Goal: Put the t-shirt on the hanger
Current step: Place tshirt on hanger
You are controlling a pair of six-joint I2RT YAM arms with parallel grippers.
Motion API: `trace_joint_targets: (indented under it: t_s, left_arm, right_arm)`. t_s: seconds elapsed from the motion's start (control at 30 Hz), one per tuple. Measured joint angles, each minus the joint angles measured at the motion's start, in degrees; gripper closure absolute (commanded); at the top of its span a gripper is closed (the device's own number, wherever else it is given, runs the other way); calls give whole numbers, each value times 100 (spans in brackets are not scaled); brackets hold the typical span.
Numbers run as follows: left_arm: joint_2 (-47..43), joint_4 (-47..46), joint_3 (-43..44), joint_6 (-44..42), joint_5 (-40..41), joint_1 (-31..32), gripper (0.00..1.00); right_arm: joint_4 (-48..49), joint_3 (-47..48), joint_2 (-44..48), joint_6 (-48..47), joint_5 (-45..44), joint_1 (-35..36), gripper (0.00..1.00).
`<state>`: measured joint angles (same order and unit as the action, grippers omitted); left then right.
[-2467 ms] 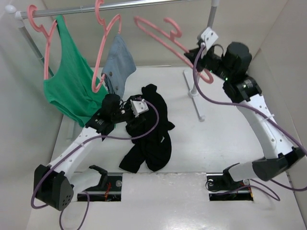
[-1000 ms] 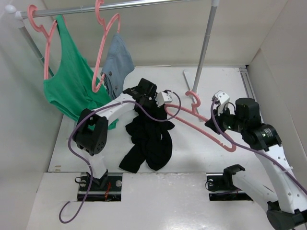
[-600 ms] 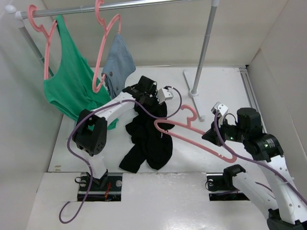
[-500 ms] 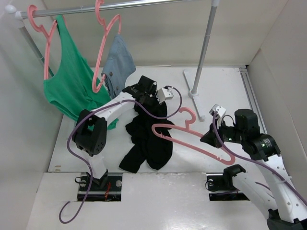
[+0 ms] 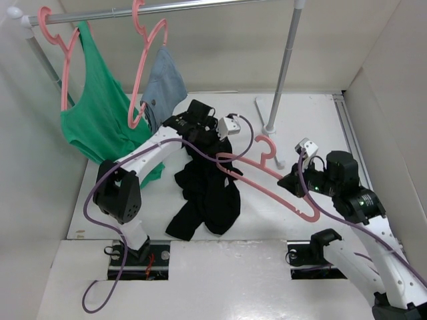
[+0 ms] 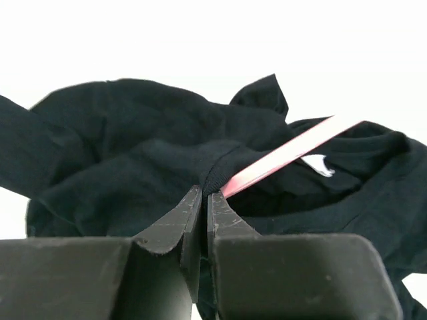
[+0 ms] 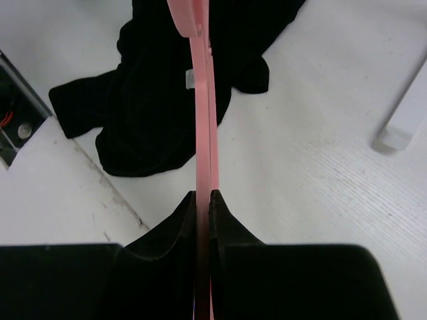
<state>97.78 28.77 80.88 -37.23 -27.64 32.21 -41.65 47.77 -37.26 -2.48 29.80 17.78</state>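
The black t-shirt [image 5: 210, 193] lies crumpled mid-table. My left gripper [image 5: 212, 138] is shut on the t-shirt's [image 6: 133, 140] neck edge, lifting it a little; in the left wrist view the left gripper [image 6: 203, 195] pinches the collar, and the white neck label [image 6: 317, 163] shows. The pink hanger [image 5: 277, 177] is held by my right gripper [image 5: 295, 183], which is shut on the hanger's arm. The hanger's left tip reaches into the collar opening beside my left fingers; the pink hanger bar [image 6: 287, 157] enters the neck. In the right wrist view the hanger [image 7: 202, 100] runs straight from the right gripper [image 7: 203, 197] over the shirt [image 7: 153, 87].
A green tank top [image 5: 93, 113] and a grey-blue garment [image 5: 163, 90] hang on pink hangers from the rail [image 5: 167, 8] at back left. The rail's right post [image 5: 283, 67] and its foot [image 5: 270, 127] stand behind the hanger. White walls close in on both sides.
The right arm has brought the hanger down from the rail and moved it toward the front, its tip now at the shirt's collar. The left gripper has lifted the collar slightly toward the back.
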Motion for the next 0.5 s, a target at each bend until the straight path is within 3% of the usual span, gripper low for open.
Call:
trace_joint_targets:
  t_s: [0.5]
  left_arm:
    - [-232, 422, 1906, 778, -1403, 81, 100]
  right_arm:
    - [2474, -275, -916, 551, -826, 627, 100]
